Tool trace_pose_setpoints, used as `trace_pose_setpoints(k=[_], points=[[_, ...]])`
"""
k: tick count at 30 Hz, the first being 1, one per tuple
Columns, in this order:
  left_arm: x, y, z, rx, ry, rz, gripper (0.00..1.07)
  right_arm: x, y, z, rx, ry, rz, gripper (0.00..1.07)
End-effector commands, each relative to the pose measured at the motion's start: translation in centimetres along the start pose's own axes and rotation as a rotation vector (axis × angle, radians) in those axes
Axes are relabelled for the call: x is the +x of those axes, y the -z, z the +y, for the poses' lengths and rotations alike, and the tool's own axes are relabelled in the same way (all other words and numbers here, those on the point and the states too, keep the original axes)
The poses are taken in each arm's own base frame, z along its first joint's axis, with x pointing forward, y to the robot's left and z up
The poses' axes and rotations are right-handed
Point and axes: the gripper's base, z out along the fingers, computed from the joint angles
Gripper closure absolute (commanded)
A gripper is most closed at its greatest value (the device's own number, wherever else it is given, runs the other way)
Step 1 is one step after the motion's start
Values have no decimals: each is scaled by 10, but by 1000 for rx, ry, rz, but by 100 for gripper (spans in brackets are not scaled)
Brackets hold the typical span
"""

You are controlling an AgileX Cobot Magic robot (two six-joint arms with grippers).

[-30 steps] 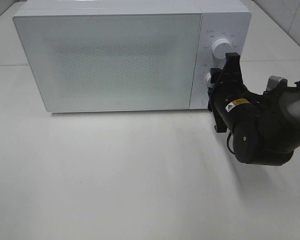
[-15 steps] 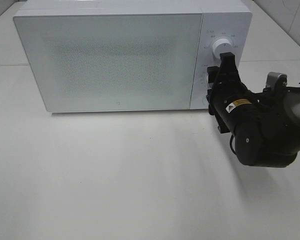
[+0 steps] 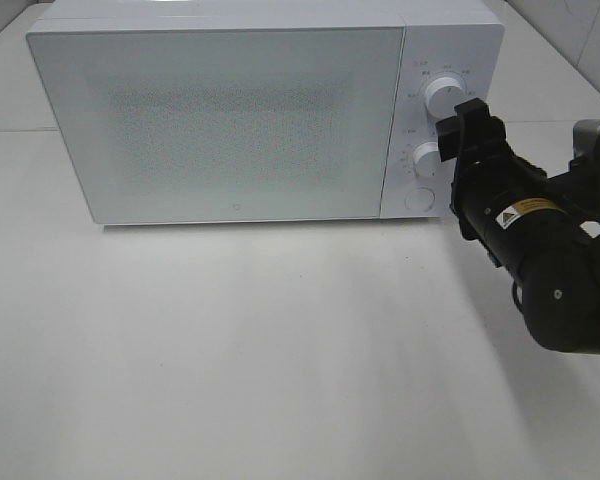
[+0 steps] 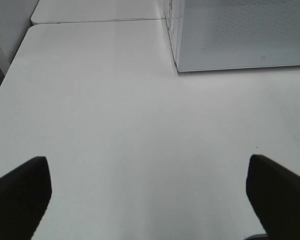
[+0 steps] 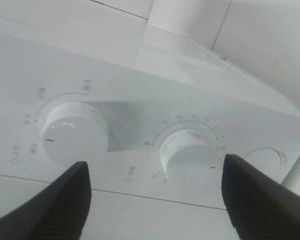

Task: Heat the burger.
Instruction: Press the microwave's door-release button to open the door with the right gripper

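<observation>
My right claw [image 5: 155, 165], jaws apart, faces the lower knob [image 5: 190, 156] at the right edge of the microwave [image 3: 220, 120]; my left claw [image 4: 147, 161] gapes above the table [image 4: 115, 100].

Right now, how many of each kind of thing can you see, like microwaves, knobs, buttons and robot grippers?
Microwave: 1
Knobs: 2, the upper knob and the lower knob
Round button: 1
Grippers: 2, the left gripper and the right gripper
Total: 6
</observation>
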Motion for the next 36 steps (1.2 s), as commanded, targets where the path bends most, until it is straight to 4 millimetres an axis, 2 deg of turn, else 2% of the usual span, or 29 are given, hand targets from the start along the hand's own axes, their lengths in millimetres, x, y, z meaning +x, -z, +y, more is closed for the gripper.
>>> trace_pose_setpoints(k=[1, 2, 3, 4, 6, 7, 8, 10, 14, 15, 25, 26, 28, 30, 36], points=[[0, 2, 0, -1, 1, -29, 8, -5, 8, 14, -2, 169, 32, 37], [0, 2, 0, -1, 1, -29, 8, -6, 10, 18, 42, 270, 76, 37], [0, 2, 0, -1, 1, -29, 8, -6, 10, 18, 42, 270, 76, 37], [0, 2, 0, -1, 1, -29, 8, -6, 14, 22, 79, 371, 130, 37], [0, 2, 0, -1, 1, -29, 8, -7, 16, 24, 86, 430, 152, 37], [0, 2, 0, -1, 1, -29, 8, -9, 20, 30, 87, 540, 186, 37], [0, 2, 0, -1, 1, -29, 8, -9, 20, 30, 87, 540, 186, 37], [0, 2, 0, -1, 1, -29, 8, -11, 26, 38, 86, 675, 242, 37], [0, 2, 0, -1, 1, -29, 8, -14, 33, 45, 77, 785, 292, 37], [0, 2, 0, -1, 1, -29, 8, -15, 37, 50, 58, 865, 313, 37], [0, 2, 0, -1, 1, -29, 8, -20, 55, 72, -42, 1075, 438, 37], [0, 2, 0, -1, 1, -29, 8, -19, 57, 80, -69, 1126, 481, 37], [0, 2, 0, -1, 1, -29, 8, -19, 58, 84, -78, 1149, 511, 37], [0, 2, 0, -1, 1, -29, 8, -18, 62, 97, -79, 1230, 641, 37], [0, 2, 0, -1, 1, -29, 8, -22, 68, 107, -47, 1307, 767, 37]])
